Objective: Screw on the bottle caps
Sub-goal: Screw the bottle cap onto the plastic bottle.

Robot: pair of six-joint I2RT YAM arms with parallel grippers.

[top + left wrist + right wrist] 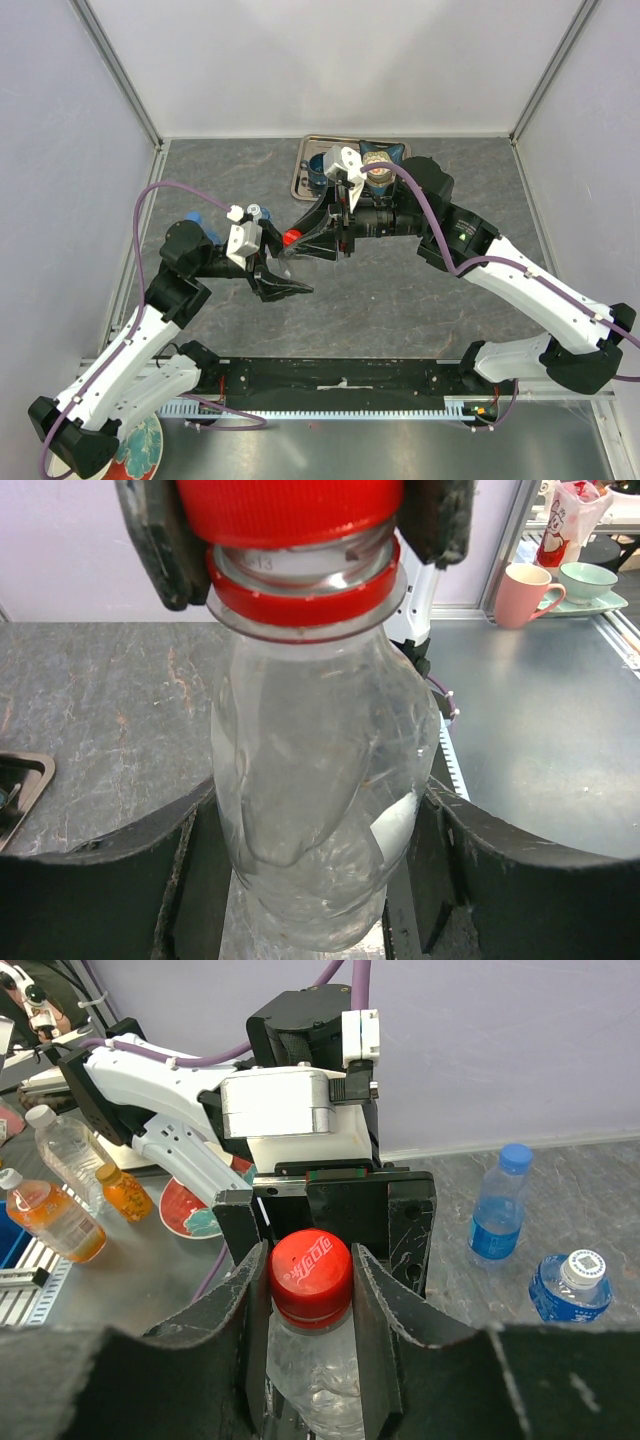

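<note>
Right hand (pixel 310 1253): closed on the red cap (pixel 312 1272), one finger pressed to each side.

The red cap sits on the neck of the clear bottle (pixel 320 750). A band of bare neck shows between the cap and the red ring below it.

Left hand (pixel 318 815): part-open and gripping the clear bottle by its body, with a finger against each flank. The bottle is held off the bench (pixel 400 300), in mid-air between the two arms.

On the bench beside the left arm:
- A blue-capped bottle (pixel 497 1215) stands upright.
- A white-capped bottle (pixel 570 1285) with a blue label is just beside it. Whether it is upright cannot be told.

At the far edge of the bench, a metal tray (pixel 303 178) holds a dark blue cup (pixel 318 166).
</note>
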